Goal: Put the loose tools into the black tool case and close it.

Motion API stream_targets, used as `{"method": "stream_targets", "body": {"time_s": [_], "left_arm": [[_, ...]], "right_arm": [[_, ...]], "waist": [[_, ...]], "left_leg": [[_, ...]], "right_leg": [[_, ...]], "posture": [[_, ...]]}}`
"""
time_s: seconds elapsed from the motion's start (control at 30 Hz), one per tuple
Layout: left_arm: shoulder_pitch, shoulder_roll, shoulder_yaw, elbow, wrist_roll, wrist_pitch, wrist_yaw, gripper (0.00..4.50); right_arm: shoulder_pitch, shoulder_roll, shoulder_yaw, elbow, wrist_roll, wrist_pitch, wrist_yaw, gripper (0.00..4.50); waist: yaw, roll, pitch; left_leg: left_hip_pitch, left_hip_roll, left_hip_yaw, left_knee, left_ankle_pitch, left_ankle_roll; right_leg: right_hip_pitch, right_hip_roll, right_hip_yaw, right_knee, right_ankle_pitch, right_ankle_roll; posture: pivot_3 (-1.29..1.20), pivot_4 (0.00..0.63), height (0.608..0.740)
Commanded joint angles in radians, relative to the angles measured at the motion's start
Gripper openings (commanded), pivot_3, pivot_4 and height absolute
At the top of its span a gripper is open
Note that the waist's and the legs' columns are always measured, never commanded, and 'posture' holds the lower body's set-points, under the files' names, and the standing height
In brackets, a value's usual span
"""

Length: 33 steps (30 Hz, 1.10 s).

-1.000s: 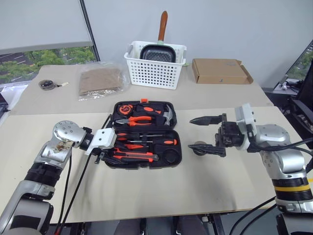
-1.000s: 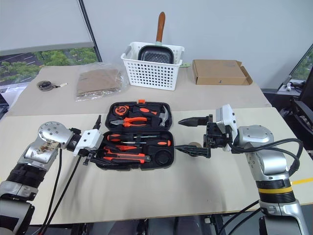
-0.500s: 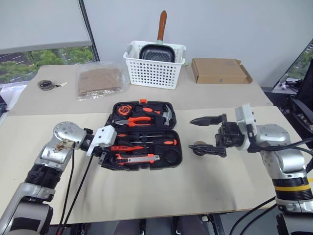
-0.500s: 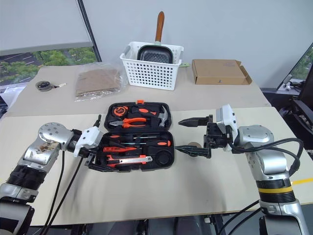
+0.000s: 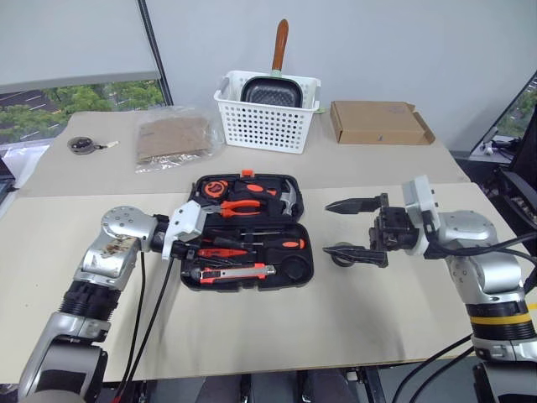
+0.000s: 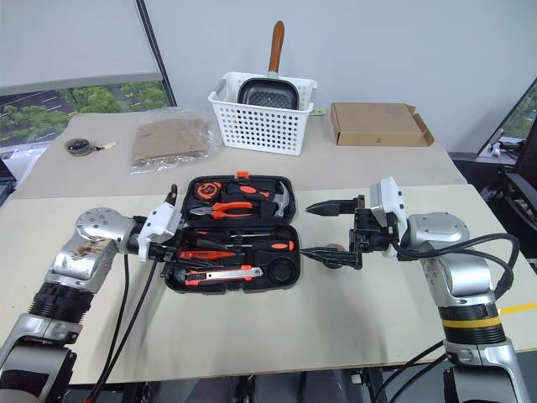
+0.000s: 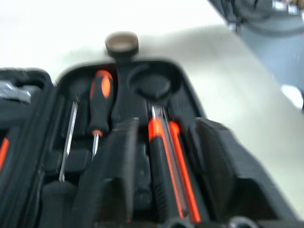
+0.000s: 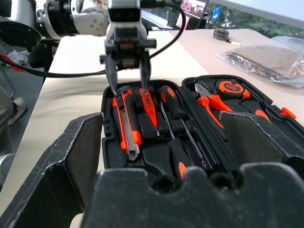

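Note:
The black tool case [image 5: 295,267] lies open in the middle of the table. Its far half holds pliers, a tape measure and a hammer. Screwdrivers [image 5: 277,244] and the orange-black utility knife [image 5: 237,271] lie in its near half. My left gripper [image 8: 130,88] hovers over the case's left end, its fingers a little apart, over the knife and the small orange screwdriver [image 8: 148,107], gripping nothing. The right gripper [image 5: 352,228] stands wide open just right of the case. The small tape ring [image 5: 340,250] rests on the table behind its lower finger.
A white basket [image 5: 267,126] holding a black pan stands at the back. A brown cardboard box [image 5: 377,122] lies to its right, and a plastic bag [image 5: 172,138] and a round disc with a cord [image 5: 81,145] to its left.
My left gripper moved right, further over the case's left end. Its fingers spread wide, then narrowed again. The knife lies flat in the near slot. The right arm stayed still.

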Motion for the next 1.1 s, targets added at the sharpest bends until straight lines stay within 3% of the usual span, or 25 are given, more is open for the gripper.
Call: {"method": "stream_targets", "body": {"time_s": [0.03,0.1,0.73,0.97,1.1], "left_arm": [[-0.041,-0.019,-0.024,0.076,0.052,-0.098,-0.015,0.41],[-0.055,-0.031,-0.037,0.128,0.077,-0.141,-0.020,0.05],[-0.062,-0.117,-0.094,0.394,0.205,-0.398,-0.006,0.05],[-0.059,-0.138,-0.063,0.369,0.161,-0.375,0.018,0.05],[-0.073,-0.149,-0.007,0.301,0.098,-0.249,0.062,0.05]], "right_arm": [[-0.008,-0.008,-0.011,-0.025,0.000,-0.011,-0.003,4.50],[-0.007,-0.009,-0.014,-0.027,0.001,-0.010,-0.004,4.50],[0.017,-0.026,-0.023,-0.050,0.005,-0.007,-0.020,4.50],[0.030,-0.043,-0.021,-0.047,-0.018,-0.006,-0.036,4.50],[0.060,-0.081,-0.005,-0.031,-0.088,-0.018,-0.058,4.50]], "waist": [[0.000,0.000,0.000],[-0.001,0.000,0.000],[0.005,0.006,-0.005],[0.012,0.007,-0.006],[0.020,0.007,-0.006]], "left_leg": [[0.000,0.000,0.000,0.000,0.000,0.000],[0.000,0.000,0.000,0.000,0.000,0.000],[0.003,0.000,0.000,0.001,0.000,0.000],[0.003,0.000,0.000,0.002,0.000,0.000],[0.002,0.000,0.000,0.002,0.000,0.001]], "right_leg": [[0.000,0.000,0.000,0.000,0.000,0.000],[0.000,0.000,0.000,0.000,0.000,0.000],[0.003,-0.001,0.000,0.001,0.000,0.003],[0.004,-0.001,0.000,0.000,0.001,0.003],[0.003,-0.002,0.000,0.000,0.001,0.004]], "posture": [[0.00,0.150,0.700],[0.00,0.150,0.700],[0.00,0.150,0.700],[0.00,0.150,0.700],[0.00,0.150,0.700]]}}
